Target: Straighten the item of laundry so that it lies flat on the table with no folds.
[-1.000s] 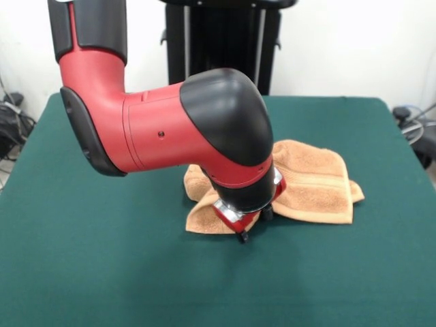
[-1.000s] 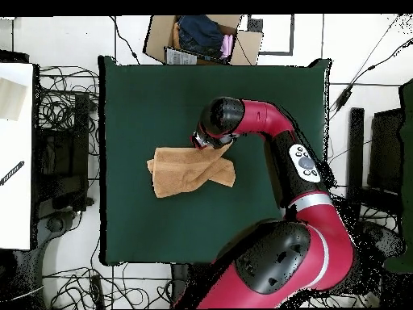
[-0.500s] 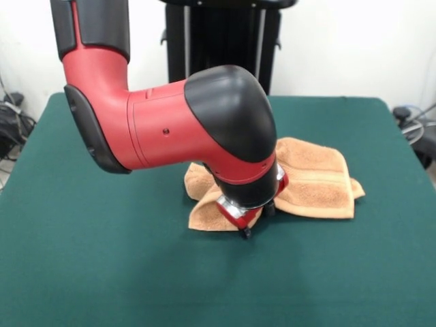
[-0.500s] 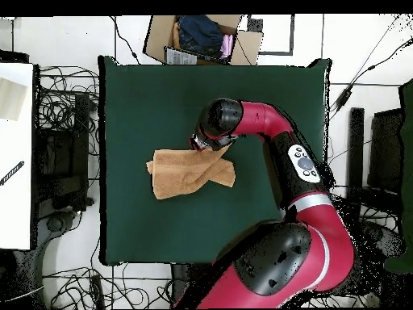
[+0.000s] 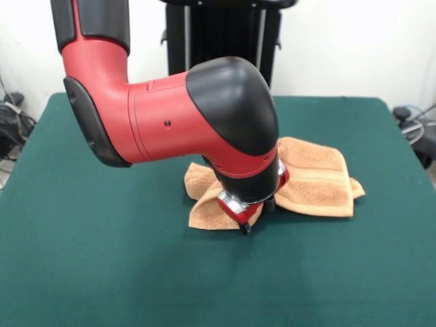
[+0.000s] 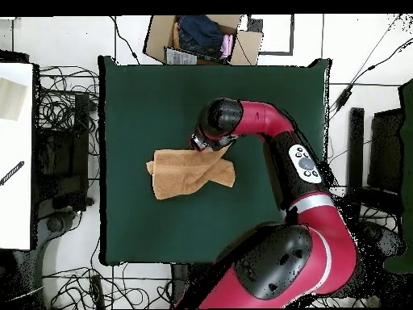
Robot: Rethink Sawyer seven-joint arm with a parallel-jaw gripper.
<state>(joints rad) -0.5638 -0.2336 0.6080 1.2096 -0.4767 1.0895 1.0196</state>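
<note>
Here I have the hand (image 5: 245, 221) low at the folded towel's (image 5: 313, 180) near corner on the tabletop (image 5: 102, 272), presumably to pull it flat; cannot tell its finger state

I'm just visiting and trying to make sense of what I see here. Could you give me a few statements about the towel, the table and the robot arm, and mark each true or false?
1. The towel lies fully flat. False: it is folded over itself, with layers overlapping.
2. The table has a dark green surface. True.
3. The gripper hangs high above the table, far from the towel. False: it is down at the towel's near edge, close to the cloth.
4. The towel is orange-tan. True.
5. The towel hangs over the table's edge. False: seen from overhead, it lies well within the table.
</note>
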